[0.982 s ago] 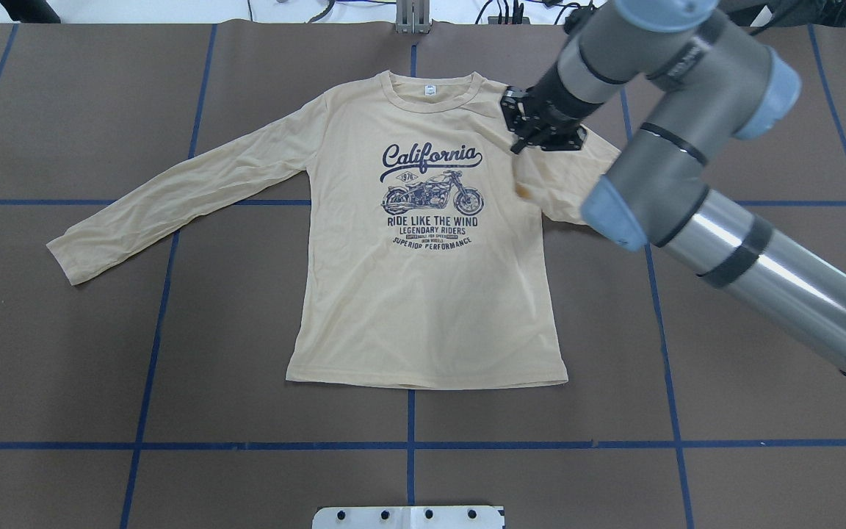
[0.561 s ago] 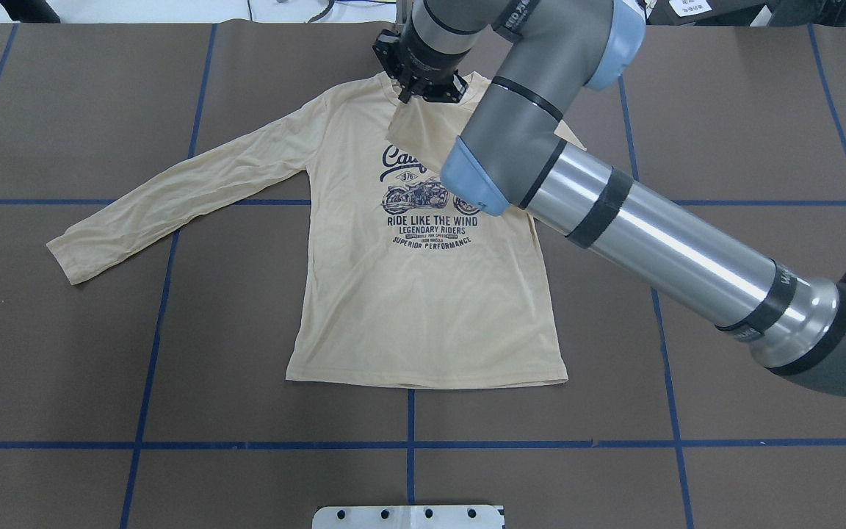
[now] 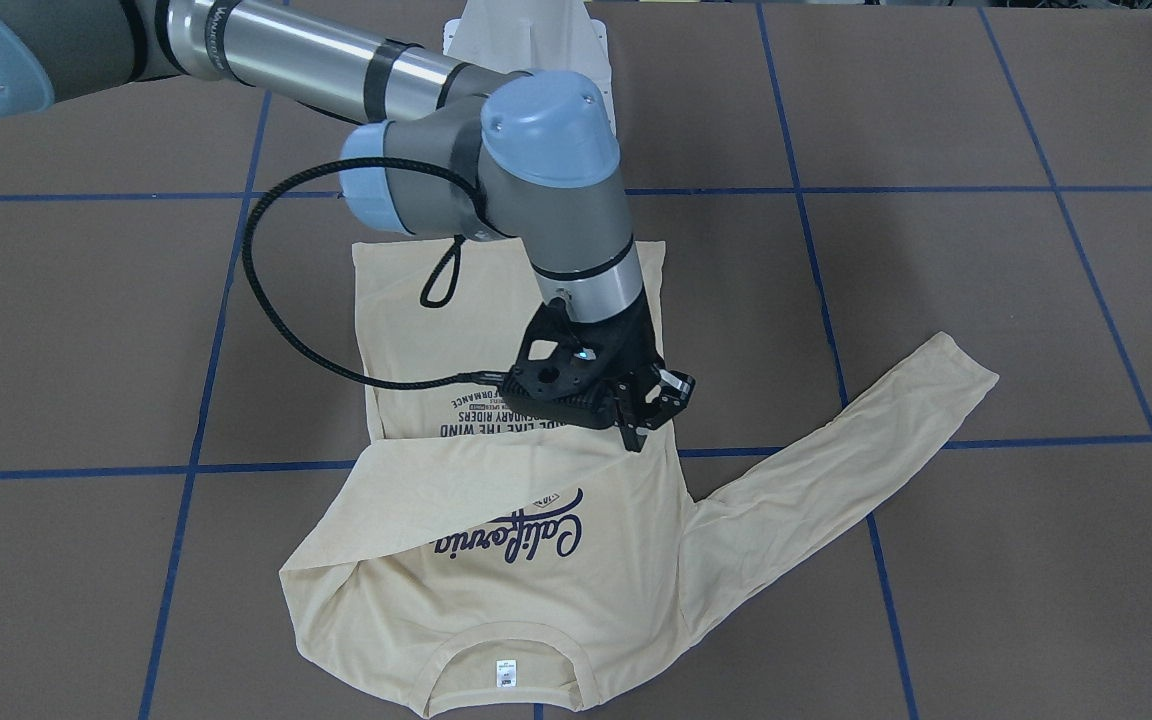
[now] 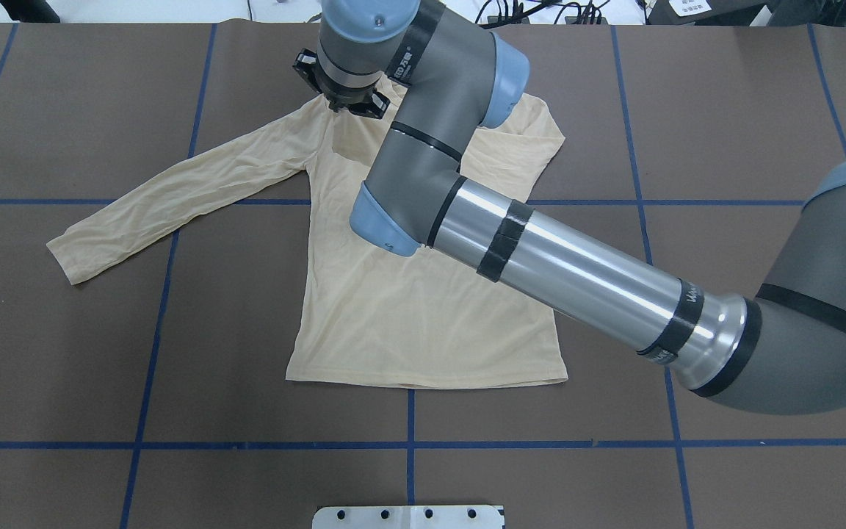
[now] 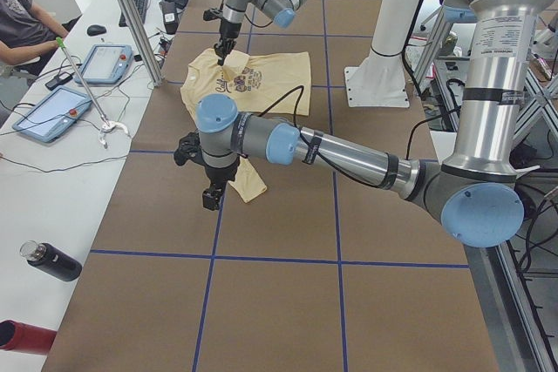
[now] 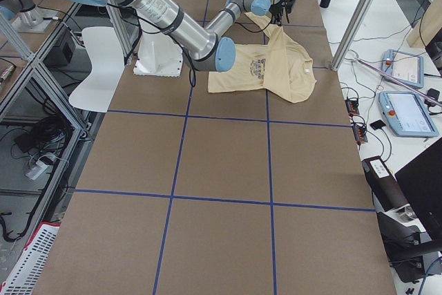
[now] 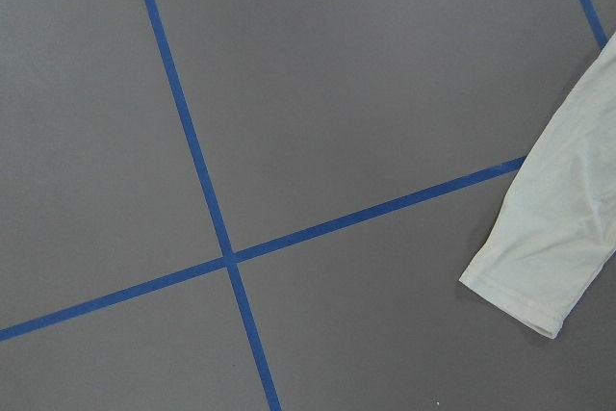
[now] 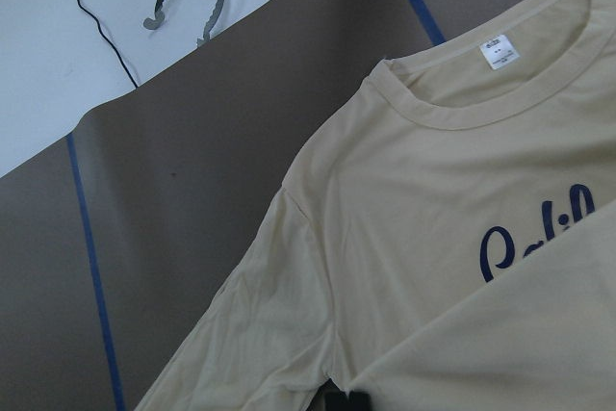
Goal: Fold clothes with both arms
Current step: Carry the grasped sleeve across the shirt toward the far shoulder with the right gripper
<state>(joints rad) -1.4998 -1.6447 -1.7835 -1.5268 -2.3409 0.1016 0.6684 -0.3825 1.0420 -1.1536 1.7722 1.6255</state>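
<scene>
- the pale t-shirt point(image 4: 408, 323) lies chest up on the table point(image 4: 724, 95), with its neck label point(image 3: 506, 672) at the edge farthest from the robot.
- the step in hand, as i judge it, is folding the right sleeve point(image 3: 386, 490) over the chest, from the label's right side to its left.
- to do it well, carry the sleeve end past the label's line, low and level, so the crease runs straight from beside the label toward the hem. a hard pull would drag the body, which is rumpled to the right of the label.
- lower the sleeve onto the cloth before letting go, or the thin fabric may spring back.
- the right arm point(image 4: 577, 272) reaches across the shirt with its wrist pointing down. the right gripper point(image 3: 638, 432) sits left of the label, and its jaws look pinched together on the sleeve end.
- the sleeve partly covers the print point(image 3: 511, 530), hemward of the label.
- the left sleeve point(image 3: 836, 450) lies spread out, well left of the label.
- the left gripper point(image 5: 209, 198) hangs near that sleeve's cuff point(image 7: 539, 267), far left of the label. i cannot tell whether it is open.
</scene>
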